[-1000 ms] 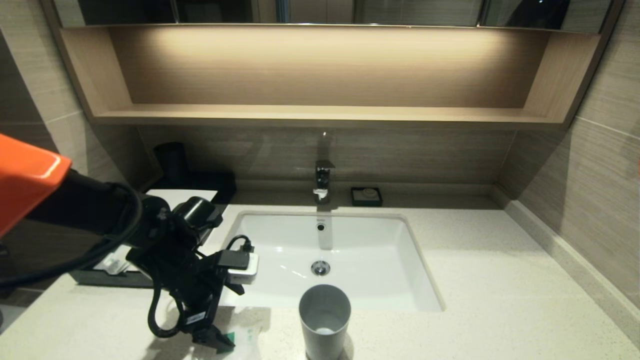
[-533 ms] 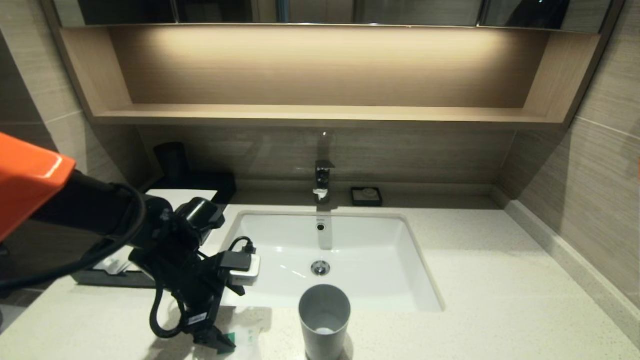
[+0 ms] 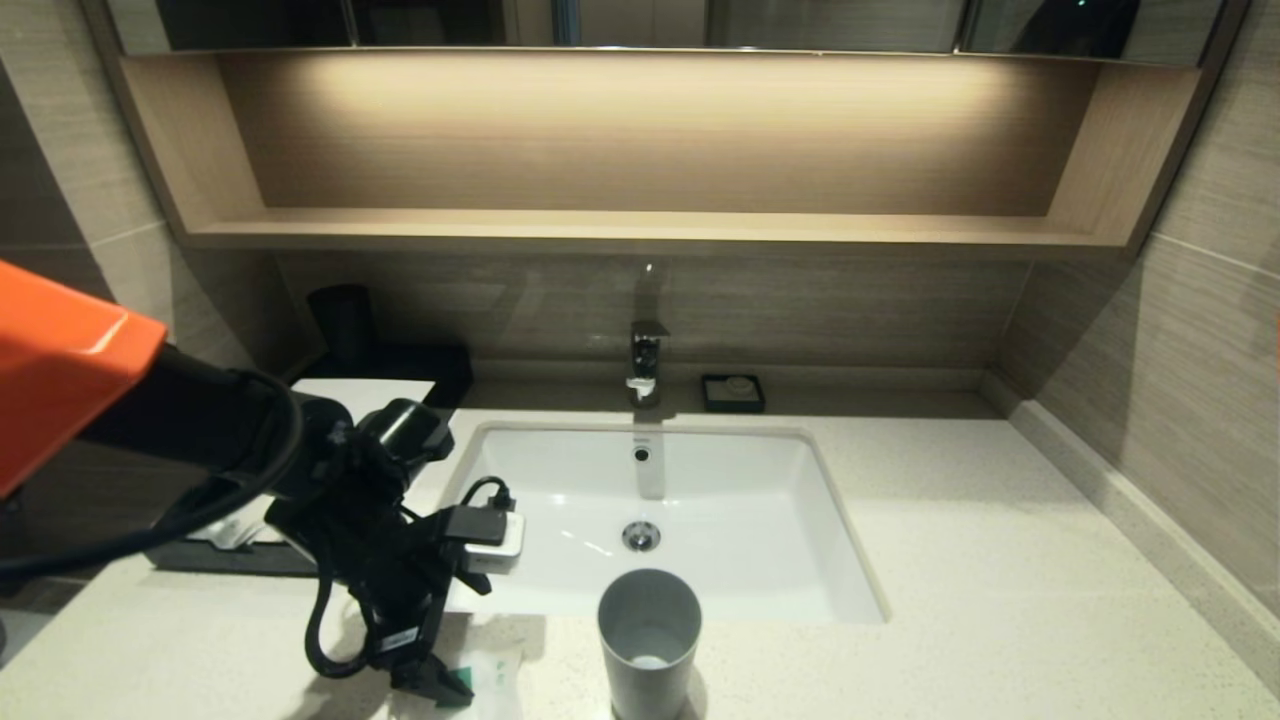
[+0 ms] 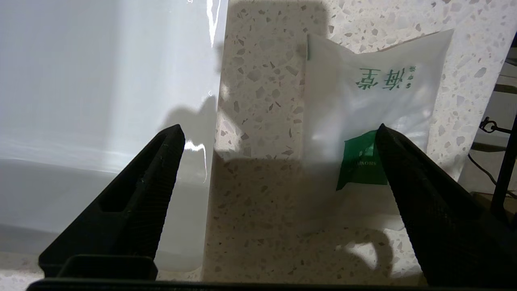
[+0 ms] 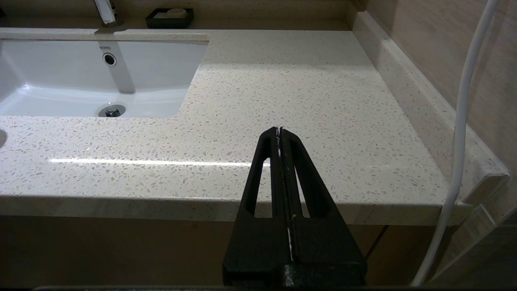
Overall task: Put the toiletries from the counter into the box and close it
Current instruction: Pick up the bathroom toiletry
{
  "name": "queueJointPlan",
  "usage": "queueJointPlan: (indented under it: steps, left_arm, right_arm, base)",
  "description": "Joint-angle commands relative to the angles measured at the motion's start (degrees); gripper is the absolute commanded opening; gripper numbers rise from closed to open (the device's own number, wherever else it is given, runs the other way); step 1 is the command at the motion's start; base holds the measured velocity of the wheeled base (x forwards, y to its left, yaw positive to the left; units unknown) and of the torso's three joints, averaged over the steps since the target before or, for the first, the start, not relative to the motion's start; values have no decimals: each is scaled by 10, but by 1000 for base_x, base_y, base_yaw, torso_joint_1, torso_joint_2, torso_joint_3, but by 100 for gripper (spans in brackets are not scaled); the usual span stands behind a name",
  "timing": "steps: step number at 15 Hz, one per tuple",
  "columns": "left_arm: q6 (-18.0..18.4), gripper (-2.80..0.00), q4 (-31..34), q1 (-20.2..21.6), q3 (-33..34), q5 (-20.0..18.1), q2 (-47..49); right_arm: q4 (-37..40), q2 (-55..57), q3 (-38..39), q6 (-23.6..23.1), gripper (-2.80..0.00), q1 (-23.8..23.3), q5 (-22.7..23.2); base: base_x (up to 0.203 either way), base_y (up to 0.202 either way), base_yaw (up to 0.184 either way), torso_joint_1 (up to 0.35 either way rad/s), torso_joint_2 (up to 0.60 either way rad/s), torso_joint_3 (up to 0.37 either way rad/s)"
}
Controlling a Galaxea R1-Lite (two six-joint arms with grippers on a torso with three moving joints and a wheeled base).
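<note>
**One packet left on the counter, drawer open, left gripper poised over it**

Progress: partway, by my read. The low black rectangular box with the flat white panel on top (image 3: 368, 392) sits at 9 o'clock of the white sunken sink (image 3: 760, 520), against the left wall. Its front drawer (image 3: 225, 550) looks pulled out, and something pale lies inside it at about (image 3: 232, 530), likely packets already stowed, though the arm hides most of it, so I can't count them.

Still out: one squarish translucent-white plastic packet with green label and green print (image 4: 375, 117), lying flat on the pale cream speckled stone counter (image 3: 1000, 600), at 7 o'clock of the sink, just beside the front rim. In the head view only a corner shows (image 3: 490, 672), left of the grey plastic cup (image 3: 648, 640).

Left gripper (image 4: 278, 133) hangs over the counter strip between sink edge and packet, jaws spread wide, gripping nothing. One finger (image 4: 408, 178) overlaps the packet's green label; contact can't be confirmed.

Right gripper (image 5: 280, 139) parked off the counter's front edge at 5 o'clock of the sink, fingers pressed together, empty.

Left to do, as I judge: grab this packet, drop it in the drawer, push the drawer shut. No other packets visible on the counter.
</note>
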Motion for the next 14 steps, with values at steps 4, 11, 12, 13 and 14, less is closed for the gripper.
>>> queueJointPlan:
  steps: [4, 11, 12, 13, 14]
  left_arm:
    - [-20, 0, 3, 1, -8, -2, 5]
    - [-43, -280, 3, 1, -21, -4, 15]
    - [-43, -280, 4, 1, -21, -4, 18]
    - [-43, -280, 3, 1, -21, -4, 21]
    - [-44, -280, 3, 1, -21, -4, 22]
  right_arm:
    - [0, 0, 1, 0, -280, 0, 0]
    - [0, 0, 1, 0, -280, 0, 0]
    - [0, 0, 1, 0, -280, 0, 0]
    - [0, 0, 1, 0, -280, 0, 0]
    - [0, 0, 1, 0, -280, 0, 0]
  base:
    - [0, 0, 0, 0, 0, 0]
    - [0, 0, 0, 0, 0, 0]
    - [0, 0, 0, 0, 0, 0]
    - [0, 0, 0, 0, 0, 0]
    - [0, 0, 0, 0, 0, 0]
